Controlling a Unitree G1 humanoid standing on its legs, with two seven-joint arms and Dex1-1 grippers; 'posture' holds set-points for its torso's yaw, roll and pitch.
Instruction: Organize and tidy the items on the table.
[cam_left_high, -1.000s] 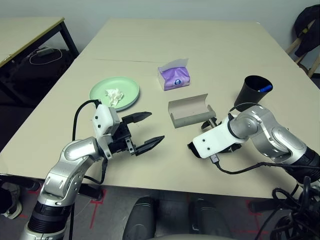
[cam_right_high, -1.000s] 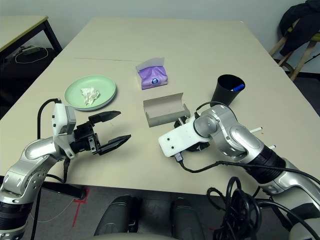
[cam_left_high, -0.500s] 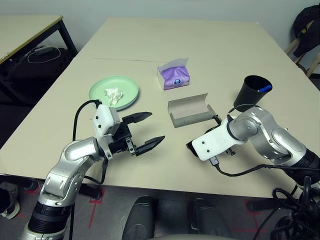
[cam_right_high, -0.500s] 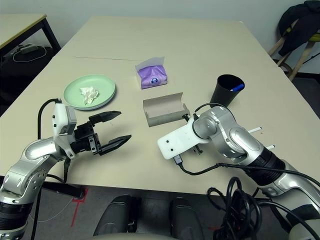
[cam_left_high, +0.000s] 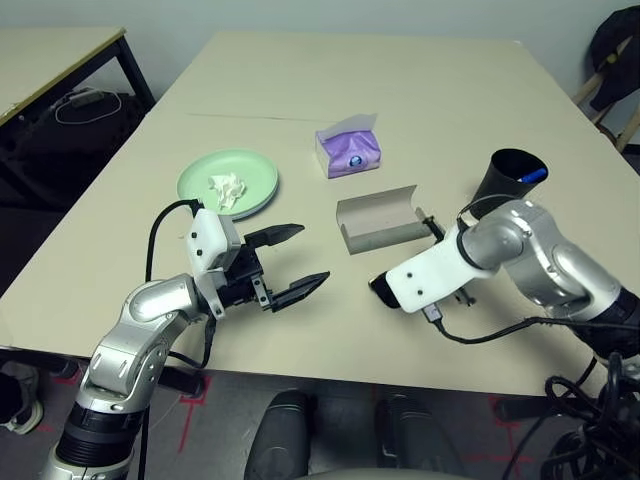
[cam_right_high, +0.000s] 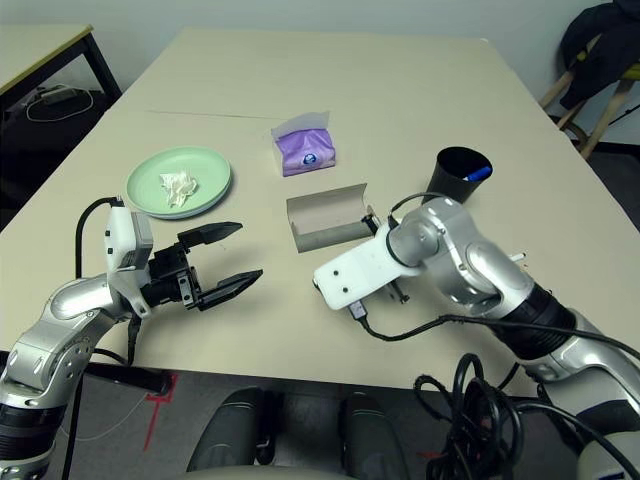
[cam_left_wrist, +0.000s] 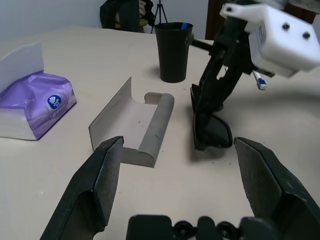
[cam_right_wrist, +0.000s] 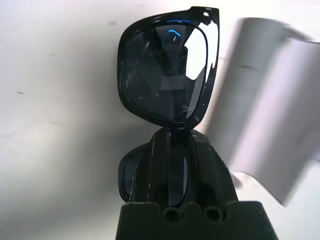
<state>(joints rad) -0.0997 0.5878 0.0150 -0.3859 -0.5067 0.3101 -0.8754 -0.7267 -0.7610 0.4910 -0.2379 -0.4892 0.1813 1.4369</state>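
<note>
Sunglasses (cam_right_wrist: 167, 75) pinched in right hand (cam_right_wrist: 170, 142).

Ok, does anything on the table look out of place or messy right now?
A crumpled tissue lies on the green plate, where rubbish doesn't belong. The grey glasses case lies open and empty, while the right claw holds the sunglasses just beside it.

We saw the right gripper (cam_right_wrist: 170, 165) clamped on the bridge of the black sunglasses (cam_right_wrist: 167, 75); one lens stood beyond the fingers, the other lay partly hidden behind them; the grey glasses case (cam_right_wrist: 270, 105) lay open just beside, on the pale table (cam_right_wrist: 55, 100).
</note>
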